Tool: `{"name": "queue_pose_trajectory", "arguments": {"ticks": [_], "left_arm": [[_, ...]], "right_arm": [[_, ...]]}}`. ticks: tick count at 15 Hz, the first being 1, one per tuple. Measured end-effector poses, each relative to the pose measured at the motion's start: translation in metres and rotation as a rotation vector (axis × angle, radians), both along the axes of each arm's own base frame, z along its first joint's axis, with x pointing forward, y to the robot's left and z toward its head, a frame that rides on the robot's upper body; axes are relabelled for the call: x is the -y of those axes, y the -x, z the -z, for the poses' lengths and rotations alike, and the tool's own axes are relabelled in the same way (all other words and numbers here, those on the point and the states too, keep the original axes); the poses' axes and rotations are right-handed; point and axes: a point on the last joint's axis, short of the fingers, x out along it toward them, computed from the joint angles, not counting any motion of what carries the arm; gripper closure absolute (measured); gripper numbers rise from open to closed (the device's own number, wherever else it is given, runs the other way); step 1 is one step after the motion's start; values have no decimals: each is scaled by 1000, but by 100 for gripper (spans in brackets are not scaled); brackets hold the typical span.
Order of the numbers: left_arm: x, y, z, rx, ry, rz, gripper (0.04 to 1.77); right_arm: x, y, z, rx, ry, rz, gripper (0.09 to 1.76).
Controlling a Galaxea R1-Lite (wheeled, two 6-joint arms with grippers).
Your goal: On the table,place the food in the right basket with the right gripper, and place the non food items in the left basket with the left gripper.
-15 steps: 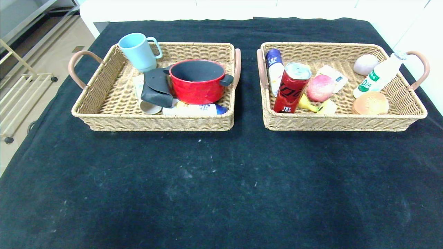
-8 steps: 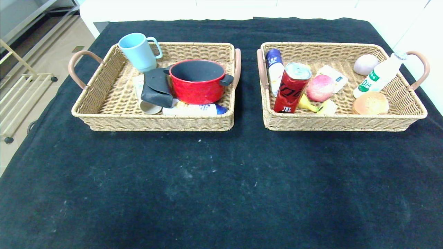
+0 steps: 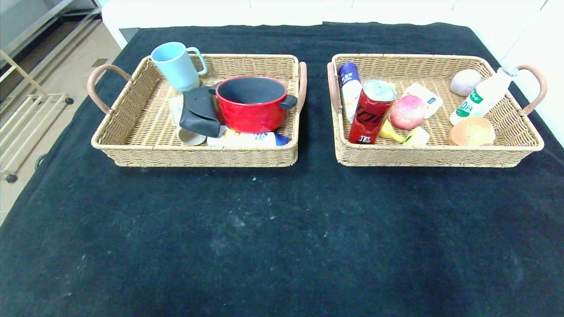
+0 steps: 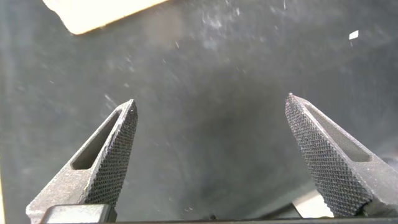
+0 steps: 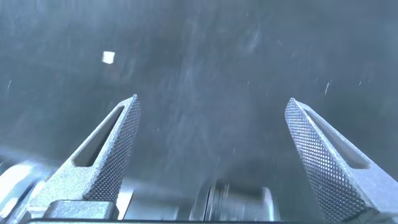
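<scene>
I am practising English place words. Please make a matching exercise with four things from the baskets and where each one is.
Things:
1. blue mug
2. red pot
3. red can
4. white bottle

Places:
a. left basket, right side
b. right basket, leaning on its far right edge
c. left basket, far left corner
d. right basket, left part, near front

Pairs: 1-c, 2-a, 3-d, 4-b

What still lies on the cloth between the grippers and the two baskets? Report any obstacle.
Nothing visible. The black cloth in front of the left basket and right basket is bare; every item already sits inside a basket. The left gripper and right gripper are open and empty over dark cloth.
</scene>
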Motion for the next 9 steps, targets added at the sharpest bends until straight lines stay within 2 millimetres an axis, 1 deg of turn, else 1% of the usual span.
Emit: {"name": "queue_pose_trajectory", "arguments": {"ticks": [1, 3, 6, 8, 9], "left_arm": [[0, -2, 7, -5, 18, -3, 9], [0, -12, 14, 29, 60, -10, 9], [-1, -42, 28, 156, 109, -70, 9], [-2, -64, 51, 188, 124, -120, 9], [-3, -72, 63, 174, 128, -146, 9]], "right_arm": [[0, -7, 1, 57, -7, 5, 15], [1, -25, 6, 165, -17, 15, 15], [2, -58, 22, 346, -10, 52, 15], [2, -77, 46, 376, 11, 72, 15], [3, -83, 59, 353, 25, 106, 15]]}}
